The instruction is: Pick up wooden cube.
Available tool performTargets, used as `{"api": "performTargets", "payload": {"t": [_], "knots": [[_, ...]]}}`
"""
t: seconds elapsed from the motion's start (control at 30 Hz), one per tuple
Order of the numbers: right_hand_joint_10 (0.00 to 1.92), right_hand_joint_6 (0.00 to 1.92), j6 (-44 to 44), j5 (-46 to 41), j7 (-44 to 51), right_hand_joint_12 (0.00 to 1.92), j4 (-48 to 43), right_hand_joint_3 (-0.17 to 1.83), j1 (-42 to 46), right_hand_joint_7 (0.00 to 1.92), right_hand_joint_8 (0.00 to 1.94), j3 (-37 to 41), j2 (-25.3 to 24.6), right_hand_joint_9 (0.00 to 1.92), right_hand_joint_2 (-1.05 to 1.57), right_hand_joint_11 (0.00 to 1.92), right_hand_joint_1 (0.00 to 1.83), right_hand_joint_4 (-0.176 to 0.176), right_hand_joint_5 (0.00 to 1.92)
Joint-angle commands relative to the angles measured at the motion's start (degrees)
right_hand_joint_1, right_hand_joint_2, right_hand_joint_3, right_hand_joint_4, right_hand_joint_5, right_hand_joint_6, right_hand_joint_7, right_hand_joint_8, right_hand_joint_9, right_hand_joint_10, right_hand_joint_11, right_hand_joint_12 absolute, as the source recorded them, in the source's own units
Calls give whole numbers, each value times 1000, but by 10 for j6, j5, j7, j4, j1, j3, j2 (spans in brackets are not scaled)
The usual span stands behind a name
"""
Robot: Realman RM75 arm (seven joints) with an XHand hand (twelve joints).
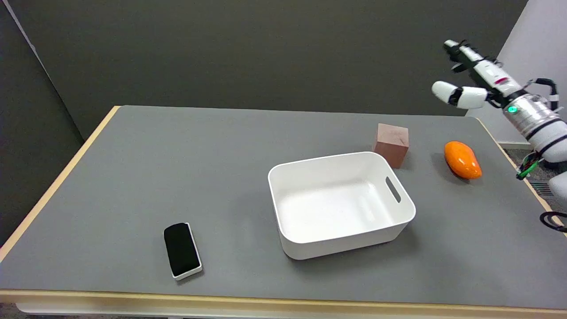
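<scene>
A reddish-brown wooden cube (391,144) stands on the grey table just behind the far right corner of the white bin. My right hand (469,77) is raised in the air at the upper right, well above and to the right of the cube. Its fingers are stretched out and apart, and it holds nothing.
A white rectangular bin (401,223) with a handle slot sits mid-table, nothing inside it. An orange mango-shaped object (462,160) lies right of the cube. A black eraser with a white base (182,250) lies near the front left. The table's right edge (509,155) runs close under my arm.
</scene>
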State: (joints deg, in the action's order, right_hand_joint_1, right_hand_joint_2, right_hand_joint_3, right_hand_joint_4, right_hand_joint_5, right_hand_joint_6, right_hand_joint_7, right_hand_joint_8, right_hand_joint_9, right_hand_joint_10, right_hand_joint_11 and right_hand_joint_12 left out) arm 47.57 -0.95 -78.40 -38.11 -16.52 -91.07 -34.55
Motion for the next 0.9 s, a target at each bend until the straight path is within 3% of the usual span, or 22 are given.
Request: {"api": "performTargets", "payload": {"t": [0.03,0.17,0.23,0.9], "knots": [[468,37,-253,261,-91,1098,-209,895,25,6,194,-65,49,15,508,42,280,-15,-1],[449,3,-299,272,-113,1050,-269,901,50,7,186,-85,81,9,480,24,231,-18,-1],[444,42,-317,271,-114,930,-291,946,65,48,107,-94,95,17,475,64,228,-22,-1],[462,167,-319,271,-134,933,-300,931,10,12,181,-229,96,10,448,24,200,-32,-1]]}}
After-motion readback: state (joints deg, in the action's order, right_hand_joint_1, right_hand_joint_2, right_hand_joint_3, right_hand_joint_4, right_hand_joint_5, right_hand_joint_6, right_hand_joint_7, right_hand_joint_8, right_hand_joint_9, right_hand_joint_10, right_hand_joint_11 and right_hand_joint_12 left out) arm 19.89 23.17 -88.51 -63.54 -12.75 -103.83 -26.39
